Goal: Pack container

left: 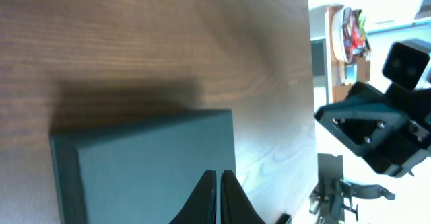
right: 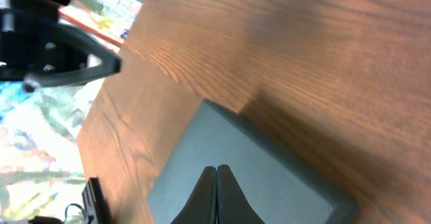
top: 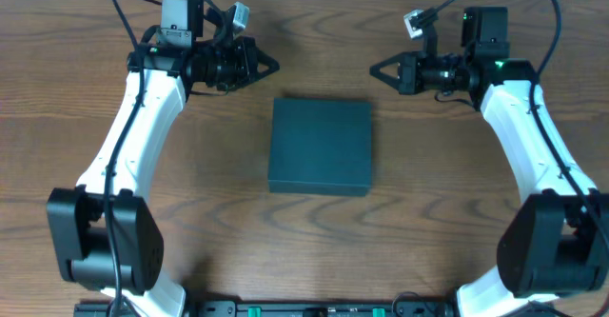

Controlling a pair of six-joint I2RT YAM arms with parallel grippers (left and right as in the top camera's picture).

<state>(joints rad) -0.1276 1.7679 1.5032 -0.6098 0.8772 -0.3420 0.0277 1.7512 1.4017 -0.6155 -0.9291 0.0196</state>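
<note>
The container (top: 320, 147) is a dark teal-black square box lying flat with its lid down at the middle of the wooden table. It also fills the lower part of the left wrist view (left: 148, 163) and of the right wrist view (right: 256, 177). My left gripper (top: 274, 66) hangs shut and empty above the table, behind and left of the box, its tips pointing right (left: 219, 173). My right gripper (top: 373, 69) is shut and empty too, behind and right of the box, pointing left (right: 216, 168). Neither touches the container.
The wooden table (top: 314, 231) has its back edge just behind both grippers. In the left wrist view, the right arm (left: 377, 126) shows beyond the table edge, with a shelf of colourful packets (left: 353, 32) far off. Colourful packets (right: 108, 5) lie off the table in the right wrist view.
</note>
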